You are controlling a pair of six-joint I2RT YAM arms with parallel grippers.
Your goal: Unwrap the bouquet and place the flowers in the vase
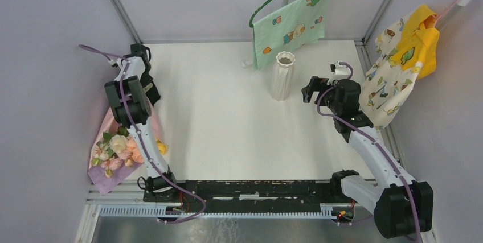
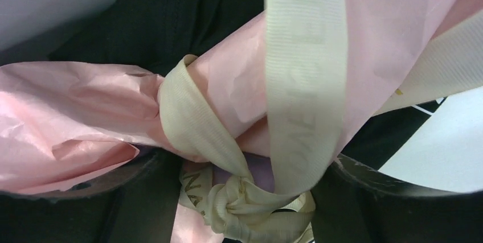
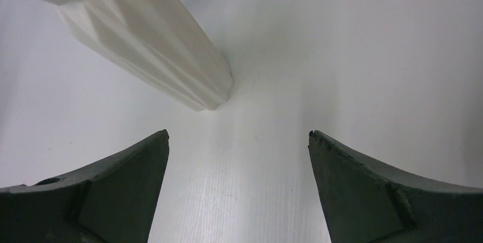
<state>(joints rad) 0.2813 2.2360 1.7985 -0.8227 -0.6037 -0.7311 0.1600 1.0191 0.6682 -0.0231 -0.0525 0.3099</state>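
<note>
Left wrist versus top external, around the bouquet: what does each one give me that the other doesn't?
Left wrist only: the cream ribbon knotted around the pinched wrapping, with printed letters on it. Top external only: the flowers at the open end, the vase upright toward the far side of the table, and the right end effector near it, not touching. Both: the bouquet in its pink paper.

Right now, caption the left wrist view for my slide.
Cream ribbon knotted around the crinkled pink-paper bouquet, straddled by the open left gripper; black cloth behind.
</note>
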